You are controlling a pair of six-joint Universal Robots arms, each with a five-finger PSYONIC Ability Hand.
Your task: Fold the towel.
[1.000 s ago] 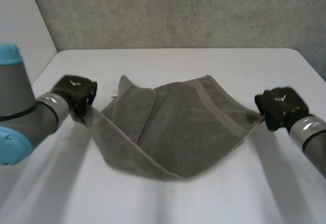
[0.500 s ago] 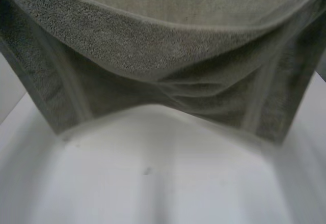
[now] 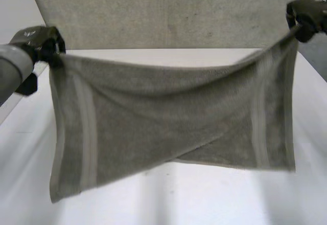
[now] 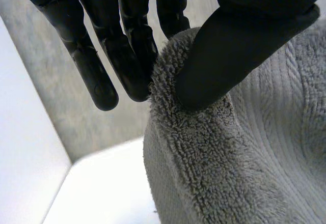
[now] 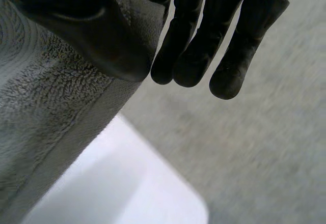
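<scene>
A grey towel (image 3: 168,117) hangs spread in the air above the white table (image 3: 168,199), stretched between my two hands. My left hand (image 3: 38,41) holds its upper left corner. Thumb and fingers (image 4: 127,56) pinch the towel's edge (image 4: 204,147) in the left wrist view. My right hand (image 3: 309,13) holds the upper right corner, higher than the left one. In the right wrist view its thumb (image 5: 81,20) presses the towel's corner (image 5: 56,107) against the fingers. The towel's lower edge hangs free, with paler stripes near both ends.
A grey wall (image 3: 168,13) stands behind the table's far edge. A pale wall (image 3: 15,10) runs along the left side. The table's surface (image 3: 204,204) lies below the hanging towel.
One second ago the towel lay bunched on the table between both hands. Both hands have since lifted it and drawn it taut, past the camera, so that it hangs flat.
</scene>
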